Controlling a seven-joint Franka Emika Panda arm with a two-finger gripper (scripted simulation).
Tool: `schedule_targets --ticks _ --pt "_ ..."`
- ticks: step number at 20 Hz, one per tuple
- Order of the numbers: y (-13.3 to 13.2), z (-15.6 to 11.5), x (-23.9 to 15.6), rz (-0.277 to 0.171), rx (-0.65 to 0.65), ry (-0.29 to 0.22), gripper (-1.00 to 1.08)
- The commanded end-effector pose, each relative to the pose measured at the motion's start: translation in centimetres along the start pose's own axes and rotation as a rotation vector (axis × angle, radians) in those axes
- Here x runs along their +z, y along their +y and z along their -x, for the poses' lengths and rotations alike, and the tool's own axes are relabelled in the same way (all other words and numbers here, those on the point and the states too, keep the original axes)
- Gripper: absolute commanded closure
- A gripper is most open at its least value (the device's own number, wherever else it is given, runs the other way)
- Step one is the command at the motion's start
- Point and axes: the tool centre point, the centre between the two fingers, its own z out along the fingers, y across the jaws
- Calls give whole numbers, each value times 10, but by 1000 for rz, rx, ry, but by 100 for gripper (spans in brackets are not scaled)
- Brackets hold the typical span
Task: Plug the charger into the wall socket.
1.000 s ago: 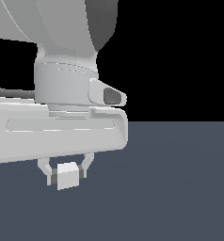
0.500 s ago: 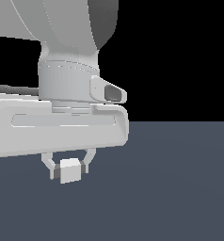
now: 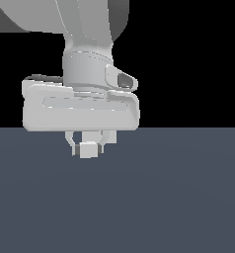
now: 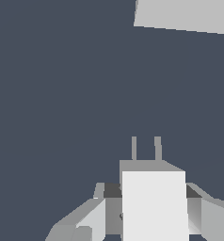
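The charger point(image 3: 88, 149) is a small white cube held between my gripper's point(image 3: 90, 146) two fingers, lifted above the dark floor. In the wrist view the charger point(image 4: 154, 204) shows two thin prongs point(image 4: 146, 148) sticking out of its far face. My gripper point(image 4: 147, 212) is shut on it from both sides. A flat light grey-white slab point(image 4: 184, 15) at the wrist picture's edge looks like part of the wall socket; its orange dot does not show. The socket is partly in sight behind the gripper fingers in the exterior view, where the arm fills much of the picture.
A plain dark grey-blue floor point(image 3: 178, 197) spreads under the gripper in both views. The large white hand body point(image 3: 80, 106) and wrist block the exterior view behind the gripper.
The arm has shifted toward the exterior view's right and slightly up, carrying the charger with it. The grip has stayed shut on the charger.
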Motion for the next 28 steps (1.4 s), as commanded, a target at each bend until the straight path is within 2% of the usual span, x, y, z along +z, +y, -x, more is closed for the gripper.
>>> schedule_targets --ticks 1,11,22,28 --pt "10 -13 -12 3 28 1 108" --pt "36 -43 -38 12 95 0 108" --pt "38 -47 -39 13 99 0 108" --pt "39 -60 -38 13 99 0 108"
